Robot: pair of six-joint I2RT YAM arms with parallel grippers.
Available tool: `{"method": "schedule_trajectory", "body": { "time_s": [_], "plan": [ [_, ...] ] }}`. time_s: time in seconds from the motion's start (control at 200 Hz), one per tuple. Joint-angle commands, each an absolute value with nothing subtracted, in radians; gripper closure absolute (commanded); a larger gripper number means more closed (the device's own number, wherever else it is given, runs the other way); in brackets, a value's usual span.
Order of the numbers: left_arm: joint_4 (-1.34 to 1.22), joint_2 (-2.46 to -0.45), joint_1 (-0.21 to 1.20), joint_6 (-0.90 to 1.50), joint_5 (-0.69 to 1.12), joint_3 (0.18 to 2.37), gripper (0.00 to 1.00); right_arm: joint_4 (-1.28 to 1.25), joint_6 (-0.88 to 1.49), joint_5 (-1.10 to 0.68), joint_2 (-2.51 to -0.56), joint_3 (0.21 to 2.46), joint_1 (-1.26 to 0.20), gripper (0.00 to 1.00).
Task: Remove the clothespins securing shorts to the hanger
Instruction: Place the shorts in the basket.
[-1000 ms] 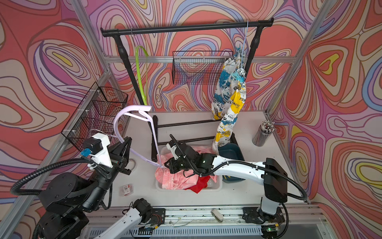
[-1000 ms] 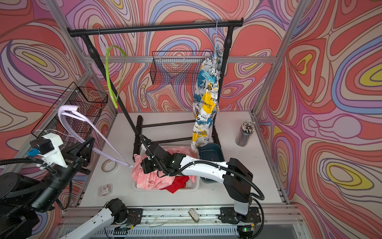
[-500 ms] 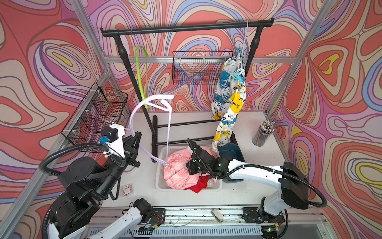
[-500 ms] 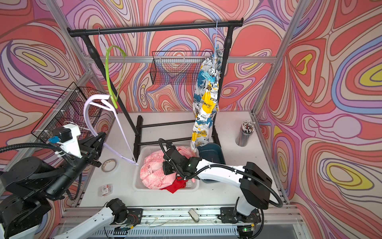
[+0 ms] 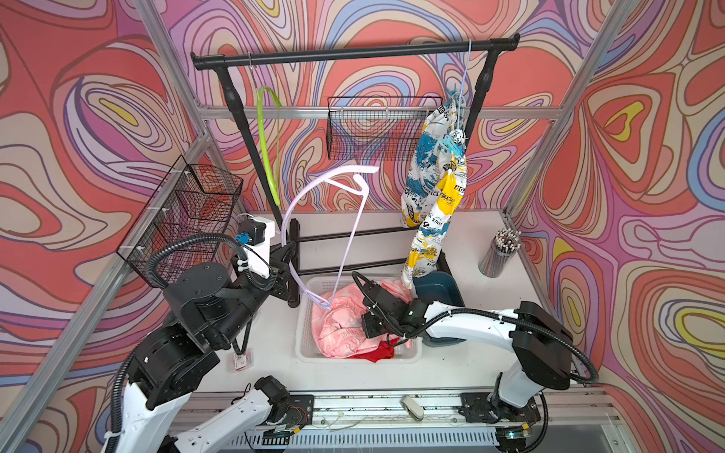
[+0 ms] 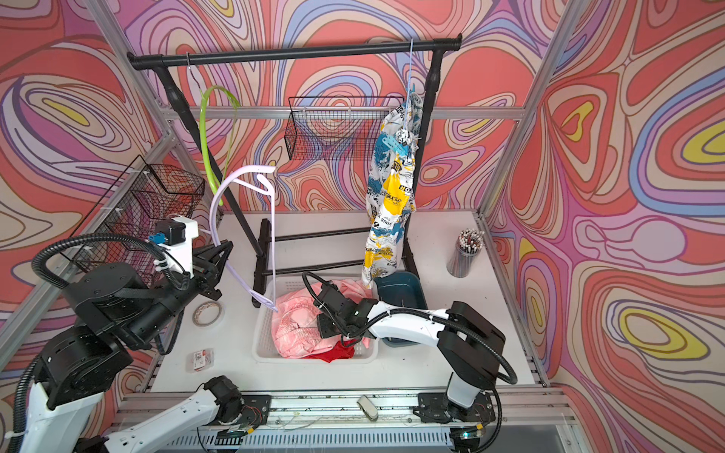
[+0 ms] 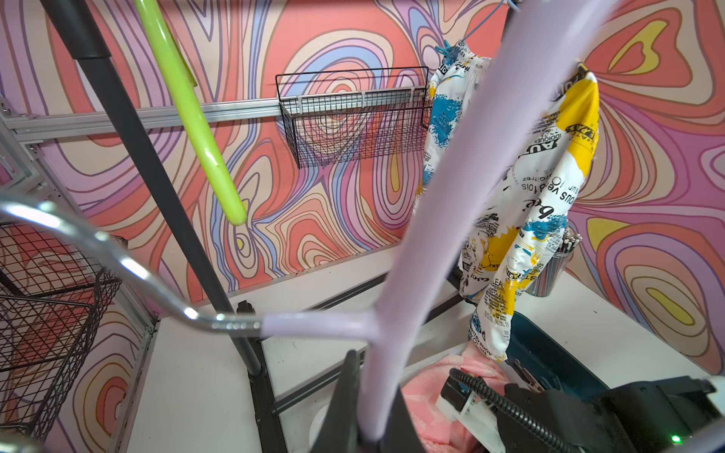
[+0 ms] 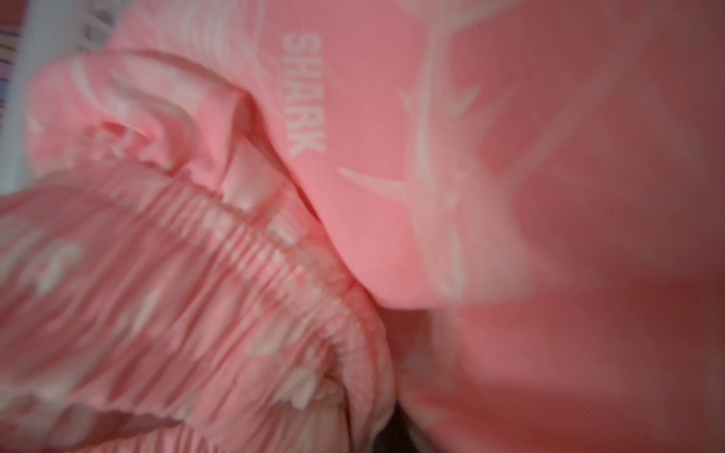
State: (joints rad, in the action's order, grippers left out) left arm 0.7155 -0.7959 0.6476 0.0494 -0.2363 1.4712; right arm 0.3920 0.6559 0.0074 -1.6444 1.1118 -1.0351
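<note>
So, the only pin we could make out was a light blue clothespin point(image 5: 447, 146) high on the printed shorts point(image 5: 433, 188). These hung from a thin blue hanger point(image 5: 467, 66) at the right end of the black rail point(image 5: 353, 57), seen in both top views.

We judged the pin light, stiff plastic on a spring: small, a bit slick, not fragile. Best hold looked to be across the two tail ends, squeezing so the jaws part, then pulling clear of the cloth. Pinching the jaw end would only clamp it harder. The shorts were limp cloth and would likely swing if nudged, so the pin wouldn't sit firm against a push.

Left end effector point(image 7: 372, 423) was closed on the lilac hanger point(image 7: 455, 176), held up over the left side of the table point(image 5: 486, 298). We saw no cloth or pins on that hanger.

Right end effector point(image 5: 364, 330) sat low in the white basket point(image 5: 302, 345), against the pink shorts point(image 5: 337, 317), with red shorts point(image 5: 372, 353) under them. Its wrist view gave only blurred pink cloth and waistband, no fingers. It stood just slightly open, but we couldn't tell whether it gripped anything. No pin showed on the pink cloth.

The blue pin was well apart from both: above and behind the right end effector, across the table from the left.
</note>
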Motion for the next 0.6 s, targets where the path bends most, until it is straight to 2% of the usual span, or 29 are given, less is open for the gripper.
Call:
{"method": "schedule_trajectory", "body": {
  "time_s": [0.0, 0.135, 0.316, 0.506, 0.596],
  "plan": [
    [0.709, -0.813, 0.647, 0.051, -0.275, 1.501, 1.0, 0.534, 0.631, 0.036, -1.535, 1.227, -1.033, 0.61],
    [0.729, -0.835, 0.647, 0.022, -0.305, 1.499, 1.0, 0.712, 0.556, 0.163, -1.422, 1.353, -1.032, 0.51],
    [0.794, -0.877, 0.647, -0.035, -0.377, 1.519, 1.0, 1.097, 0.371, 0.415, -1.386, 1.723, -1.034, 0.39],
    [0.852, -0.89, 0.647, -0.179, -0.504, 1.505, 1.0, 1.313, 0.238, 0.43, -1.382, 2.062, -1.032, 0.34],
    [0.902, -0.88, 0.646, -0.244, -0.474, 1.5, 1.0, 1.298, 0.17, 0.434, -1.331, 2.117, -1.033, 0.25]
  ]
}}
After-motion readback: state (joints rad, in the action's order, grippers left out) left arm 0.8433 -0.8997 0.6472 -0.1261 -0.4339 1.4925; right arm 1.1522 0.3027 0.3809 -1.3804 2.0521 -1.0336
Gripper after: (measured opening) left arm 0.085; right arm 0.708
